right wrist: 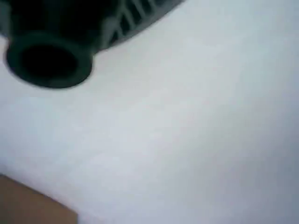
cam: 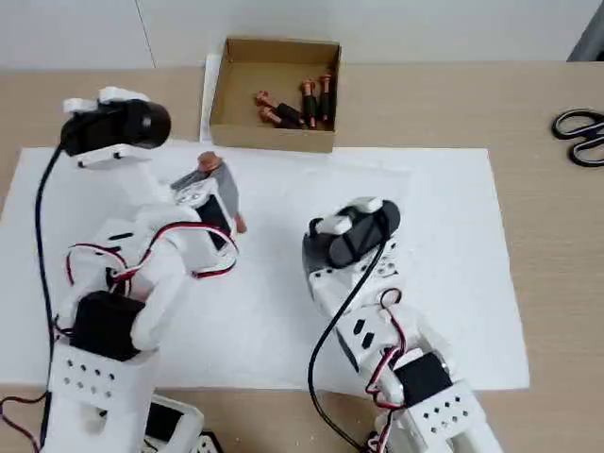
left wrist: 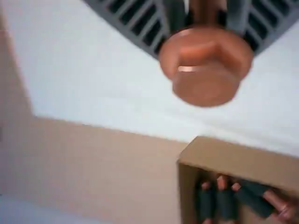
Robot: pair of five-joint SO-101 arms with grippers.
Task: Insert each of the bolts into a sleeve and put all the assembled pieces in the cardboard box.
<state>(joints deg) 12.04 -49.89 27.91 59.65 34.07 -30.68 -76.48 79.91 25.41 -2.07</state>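
My left gripper (cam: 221, 192) is shut on a copper bolt (cam: 209, 162) and holds it above the white sheet, a short way in front of the cardboard box (cam: 229, 92). In the left wrist view the bolt's hexagonal head (left wrist: 205, 65) sticks out between the grey fingers (left wrist: 135, 18). Several assembled pieces (cam: 300, 106) lie in the box, seen also in the left wrist view as pieces (left wrist: 219, 201). The right arm (cam: 351, 236) stands mid-sheet. Its gripper (right wrist: 51, 23) is shut on a black sleeve (right wrist: 46, 63), whose open end faces the camera.
The white sheet (cam: 444, 236) covers most of the wooden table (cam: 547, 283). Black scissors (cam: 580, 137) lie at the far right, off the sheet. Red and black cables (cam: 193, 250) hang along both arms. The sheet's upper right corner is bare.
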